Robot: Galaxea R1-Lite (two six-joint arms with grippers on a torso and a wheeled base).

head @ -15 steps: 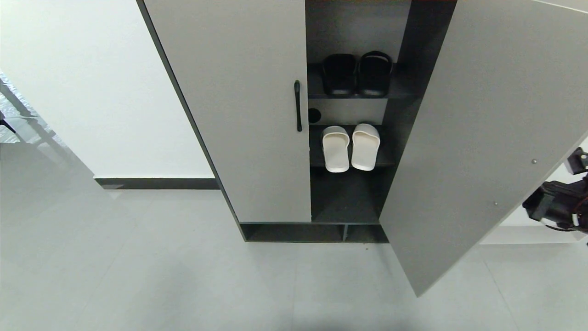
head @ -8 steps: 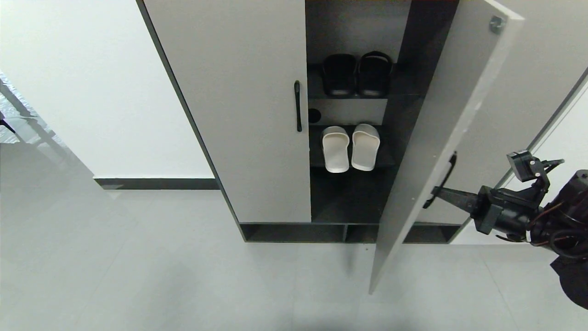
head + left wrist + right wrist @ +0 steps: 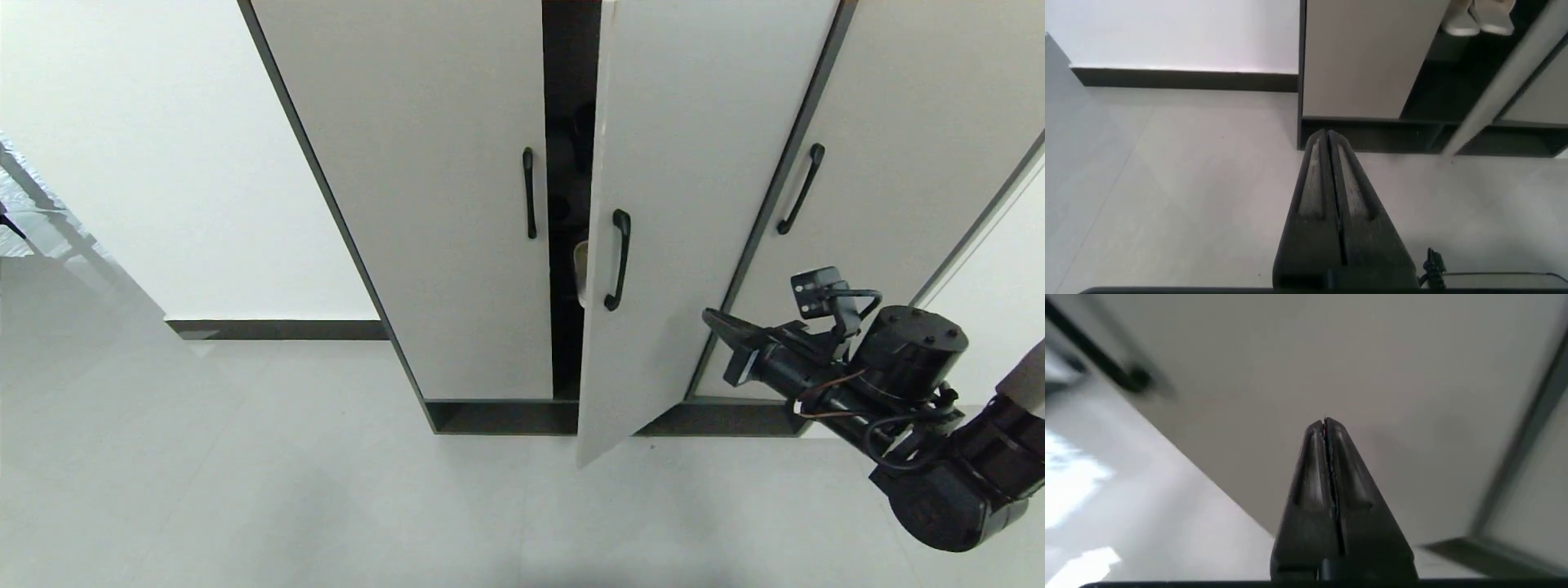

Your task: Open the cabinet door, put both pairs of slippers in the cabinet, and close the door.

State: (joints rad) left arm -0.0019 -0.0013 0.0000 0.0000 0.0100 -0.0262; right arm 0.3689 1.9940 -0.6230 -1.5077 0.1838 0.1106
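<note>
One light push remaining, by judgement: stiff, hinged cabinet door (image 3: pixel 678 204), ajar mid-frame, best pressed near its handle (image 3: pixel 618 260). Right end effector (image 3: pixel 712 318) pinched together, lower right, beside door.

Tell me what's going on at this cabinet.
The robot is closing the cabinet door: over the last second it has swung from wide open to nearly shut, leaving a narrow gap. The right gripper, shut, is at the door's outer face near its hinge edge; contact is unclear. A white slipper shows through the gap. The left gripper, shut, hangs over the floor in front.
</note>
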